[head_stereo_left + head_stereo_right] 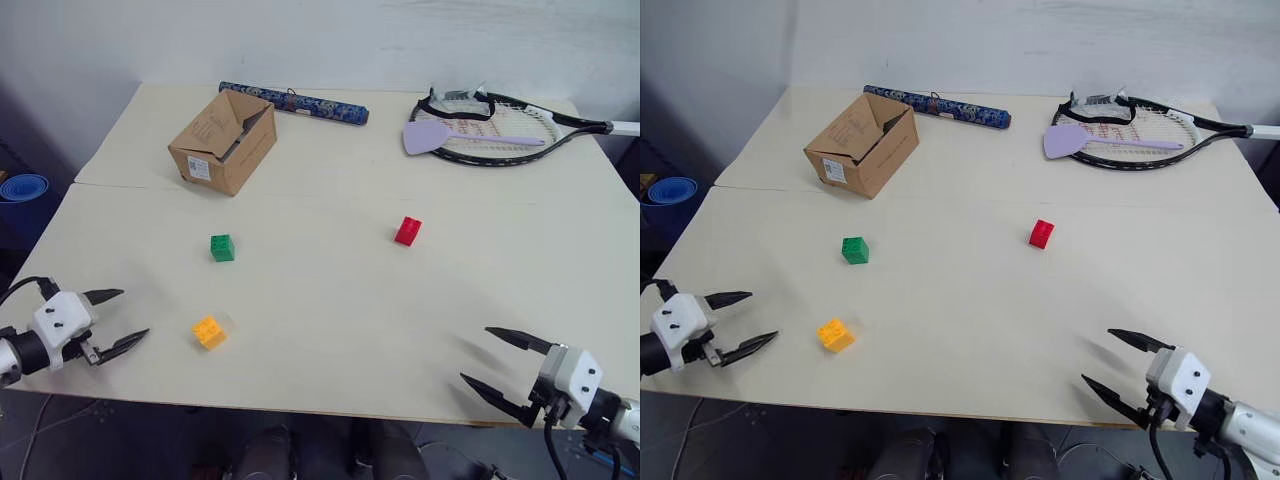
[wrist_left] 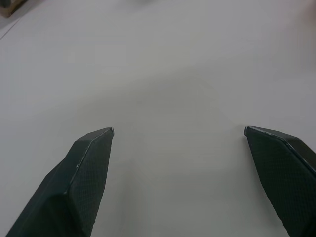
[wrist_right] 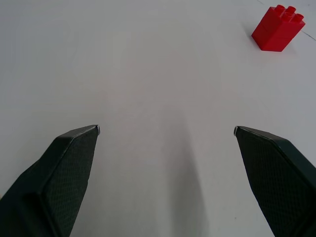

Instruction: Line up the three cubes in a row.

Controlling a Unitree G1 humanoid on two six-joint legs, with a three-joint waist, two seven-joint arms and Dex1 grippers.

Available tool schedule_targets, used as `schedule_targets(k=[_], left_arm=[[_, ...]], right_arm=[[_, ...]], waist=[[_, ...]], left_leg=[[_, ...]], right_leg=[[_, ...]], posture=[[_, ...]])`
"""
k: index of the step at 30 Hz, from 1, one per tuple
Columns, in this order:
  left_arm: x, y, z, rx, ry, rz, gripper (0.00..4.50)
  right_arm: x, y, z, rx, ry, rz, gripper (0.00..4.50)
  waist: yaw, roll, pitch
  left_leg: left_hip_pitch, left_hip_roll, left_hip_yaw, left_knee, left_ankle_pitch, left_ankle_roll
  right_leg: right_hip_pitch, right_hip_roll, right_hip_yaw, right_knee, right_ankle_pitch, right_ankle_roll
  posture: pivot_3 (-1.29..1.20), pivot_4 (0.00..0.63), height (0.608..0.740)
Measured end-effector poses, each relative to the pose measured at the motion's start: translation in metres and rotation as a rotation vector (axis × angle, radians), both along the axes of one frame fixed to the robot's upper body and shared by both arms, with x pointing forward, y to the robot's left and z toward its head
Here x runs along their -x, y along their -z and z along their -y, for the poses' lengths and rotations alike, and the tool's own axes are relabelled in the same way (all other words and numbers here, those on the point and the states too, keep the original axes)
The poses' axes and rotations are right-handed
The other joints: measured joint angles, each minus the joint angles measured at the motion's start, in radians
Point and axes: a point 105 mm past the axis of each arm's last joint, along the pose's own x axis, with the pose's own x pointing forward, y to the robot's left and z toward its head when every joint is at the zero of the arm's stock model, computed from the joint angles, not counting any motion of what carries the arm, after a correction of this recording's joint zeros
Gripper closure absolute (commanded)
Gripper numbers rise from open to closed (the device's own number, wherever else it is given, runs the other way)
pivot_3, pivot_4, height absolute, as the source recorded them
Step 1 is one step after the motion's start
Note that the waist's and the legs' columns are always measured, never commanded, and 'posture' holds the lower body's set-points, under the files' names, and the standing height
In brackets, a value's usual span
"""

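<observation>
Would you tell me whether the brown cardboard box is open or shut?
Open: the brown cardboard box lies with its flaps spread, showing a dark inside.

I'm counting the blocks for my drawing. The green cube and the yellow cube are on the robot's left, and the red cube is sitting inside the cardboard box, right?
Not quite. The red cube isn't in the box; it sits on the bare table, toward the robot's right, as the left eye view shows. The green cube and yellow cube are on the robot's left.
</observation>
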Motion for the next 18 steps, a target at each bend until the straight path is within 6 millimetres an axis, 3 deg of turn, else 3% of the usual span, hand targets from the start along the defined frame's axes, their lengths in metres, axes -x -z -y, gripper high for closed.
schedule_targets(k=[3,5,8,13,15,18], left_arm=[[0.001,-0.001,0.0,0.027,0.002,-0.026,0.04],[0.003,-0.006,0.009,0.157,0.016,-0.073,0.04],[0.0,-0.024,0.035,0.313,0.087,-0.108,0.04],[-0.012,-0.057,0.084,0.39,0.257,-0.068,0.04],[-0.013,-0.063,0.101,0.396,0.32,-0.068,0.04],[-0.017,-0.069,0.111,0.403,0.352,-0.053,0.04]], right_arm=[[-0.001,0.001,-0.002,-0.021,0.018,0.009,0.0],[-0.007,-0.003,-0.004,-0.118,0.118,0.039,0.0],[-0.014,-0.01,0.0,-0.282,0.311,0.079,0.0],[-0.016,-0.008,0.016,-0.355,0.535,0.115,0.0],[-0.02,-0.005,0.011,-0.354,0.547,0.12,0.0],[-0.034,-0.004,-0.008,-0.366,0.52,0.134,0.0]], waist=[[0.0,0.0,0.0],[-0.001,0.0,0.0],[0.002,0.0,0.0],[0.0,0.001,0.0],[-0.005,0.001,0.0],[-0.027,0.001,0.0]], left_leg=[[0.0,0.0,0.0,0.0,0.0,0.0],[0.0,0.001,0.0,0.0,0.0,-0.001],[0.0,0.001,0.0,0.001,0.0,-0.001],[0.0,0.001,0.0,0.001,0.0,-0.001],[0.001,0.001,0.001,0.001,0.0,-0.002],[0.001,0.004,0.004,0.001,0.002,-0.004]], right_leg=[[0.0,0.0,0.001,0.0,0.0,0.0],[0.0,0.001,0.001,0.003,0.0,0.0],[0.0,0.0,0.002,0.004,0.0,0.0],[0.0,0.001,0.002,0.005,0.0,0.0],[0.0,0.002,0.003,0.006,0.0,0.0],[-0.001,0.006,0.005,0.007,0.0,0.0]], posture=[[0.0,0.15,0.74],[0.0,0.15,0.74],[0.0,0.15,0.74],[0.0,0.15,0.74],[0.0,0.15,0.74],[0.0,0.15,0.74]])
